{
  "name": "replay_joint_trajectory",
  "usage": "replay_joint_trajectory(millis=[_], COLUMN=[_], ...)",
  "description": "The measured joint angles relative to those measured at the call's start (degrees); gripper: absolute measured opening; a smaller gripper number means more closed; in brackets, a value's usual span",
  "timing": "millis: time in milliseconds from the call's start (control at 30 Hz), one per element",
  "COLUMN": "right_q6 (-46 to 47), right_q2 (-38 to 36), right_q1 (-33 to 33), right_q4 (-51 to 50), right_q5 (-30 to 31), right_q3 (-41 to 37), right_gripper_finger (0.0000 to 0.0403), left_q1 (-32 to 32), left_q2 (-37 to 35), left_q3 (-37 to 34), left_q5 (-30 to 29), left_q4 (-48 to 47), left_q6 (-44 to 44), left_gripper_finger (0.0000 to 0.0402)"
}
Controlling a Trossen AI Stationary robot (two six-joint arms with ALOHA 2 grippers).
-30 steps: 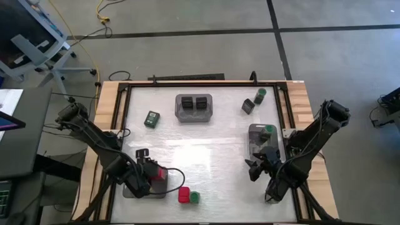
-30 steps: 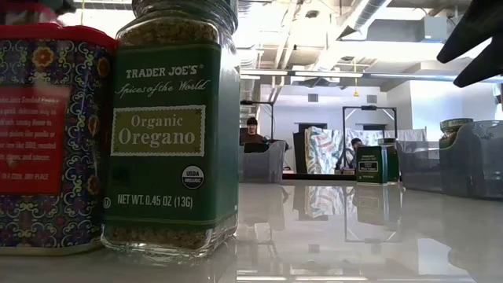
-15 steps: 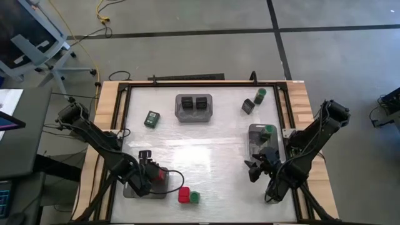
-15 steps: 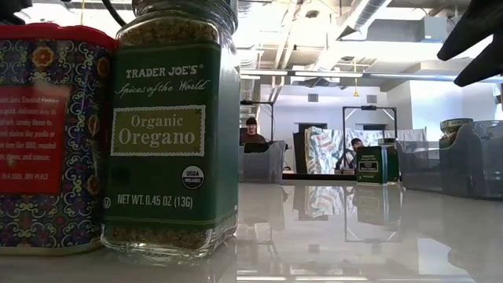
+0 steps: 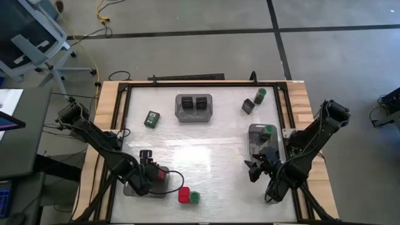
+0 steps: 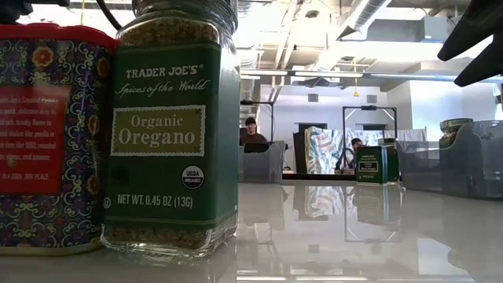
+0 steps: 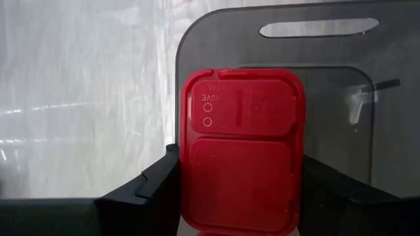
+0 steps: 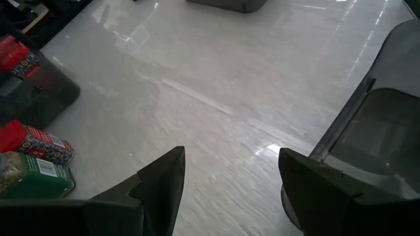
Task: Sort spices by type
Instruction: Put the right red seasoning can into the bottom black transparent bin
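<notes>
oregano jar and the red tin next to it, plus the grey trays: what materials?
Oregano jar: looks like clear glass, herbs visible through the wall above a green paper label. Red tin: probably printed metal or plastic; its glossy patterned wrap leaves that open. The one in the left claw has a moulded red plastic lid. Grey tray: smoky translucent plastic, matte, moulded handle slot.
</notes>
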Motion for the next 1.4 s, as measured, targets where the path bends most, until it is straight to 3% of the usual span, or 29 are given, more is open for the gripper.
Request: replay_joint_trajectory(millis=[567,1400], right_q6=[0.0,-1.3], right_q2=[0.0,0.0], right_q1=[0.0,0.0], right_q4=[-0.4,0.7], right_q5=[0.0,-0.1], right_q3=[0.0,0.0], right_gripper_finger=[0.0271,0.0271], left_q1=[0.0,-0.3], left_q2=[-0.1,0.0], left_q3=[0.1,0.9], left_q5=[-0.7,0.9], left_q4=[-0.1,0.7], left_q6=[-6.7,-6.0], left_gripper_finger=[0.0221,0.022])
